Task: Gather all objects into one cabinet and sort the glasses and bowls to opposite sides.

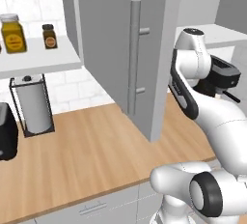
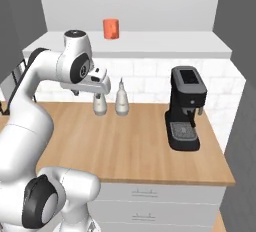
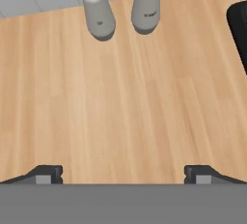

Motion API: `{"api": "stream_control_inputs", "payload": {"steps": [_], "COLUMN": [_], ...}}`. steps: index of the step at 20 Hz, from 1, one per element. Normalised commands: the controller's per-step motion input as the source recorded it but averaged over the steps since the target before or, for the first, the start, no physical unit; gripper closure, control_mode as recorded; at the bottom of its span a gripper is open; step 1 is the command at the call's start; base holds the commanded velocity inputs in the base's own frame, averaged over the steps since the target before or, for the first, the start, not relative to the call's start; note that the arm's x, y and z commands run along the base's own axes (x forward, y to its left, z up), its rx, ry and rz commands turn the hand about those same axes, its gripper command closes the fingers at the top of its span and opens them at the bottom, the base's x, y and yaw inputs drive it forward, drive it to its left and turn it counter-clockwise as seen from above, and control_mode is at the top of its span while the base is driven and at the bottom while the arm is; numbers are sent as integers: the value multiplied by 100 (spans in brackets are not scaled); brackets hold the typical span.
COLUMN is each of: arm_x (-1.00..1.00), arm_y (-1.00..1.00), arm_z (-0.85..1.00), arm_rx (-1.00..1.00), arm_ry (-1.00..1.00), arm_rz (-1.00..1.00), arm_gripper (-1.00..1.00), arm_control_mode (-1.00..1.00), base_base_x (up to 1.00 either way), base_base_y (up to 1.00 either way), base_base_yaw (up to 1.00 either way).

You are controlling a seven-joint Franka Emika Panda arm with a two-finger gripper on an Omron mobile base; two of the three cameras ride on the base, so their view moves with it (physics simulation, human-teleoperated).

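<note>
Wooden counter (image 2: 135, 136) runs under a white shelf (image 2: 165, 43) against the tiled wall, with a black coffee machine (image 2: 185, 108) standing at about three o'clock of the arm's hand. Up on that shelf, in the right base view, sits the orange-red cup (image 2: 111, 28), upright, its long axis vertical; whether a handle faces this way is too small to tell. From the gripper (image 3: 123, 174), which hangs over bare wood with its jaws spread wide and nothing between them, the cup lies up toward one o'clock and farther back toward the wall. Two grey shakers (image 3: 99, 8) stand at twelve o'clock in the hand view, just ahead of the fingertips. I judge the coming move a climb and reach back to that shelf. In the left base view the cabinet's grey door (image 1: 123, 44) swings open beside the arm.
</note>
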Motion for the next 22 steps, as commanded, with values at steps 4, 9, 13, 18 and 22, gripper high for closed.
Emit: {"api": "stream_control_inputs", "payload": {"steps": [4,9,13,18,22], "arm_x": [0,0,0,0,0], "arm_y": [0,0,0,0,0], "arm_z": [0,0,0,0,0], "arm_rx": [0,0,0,0,0], "arm_ry": [0,0,0,0,0], "arm_rz": [0,0,0,0,0], "arm_gripper": [-100,-100,-100,-100,-100], "arm_control_mode": [100,100,100,100,100], "base_base_x": [61,58,47,18,0], "base_base_y": [-45,-40,-68,-34,0], "base_base_yaw": [1,0,15,8,0]}}
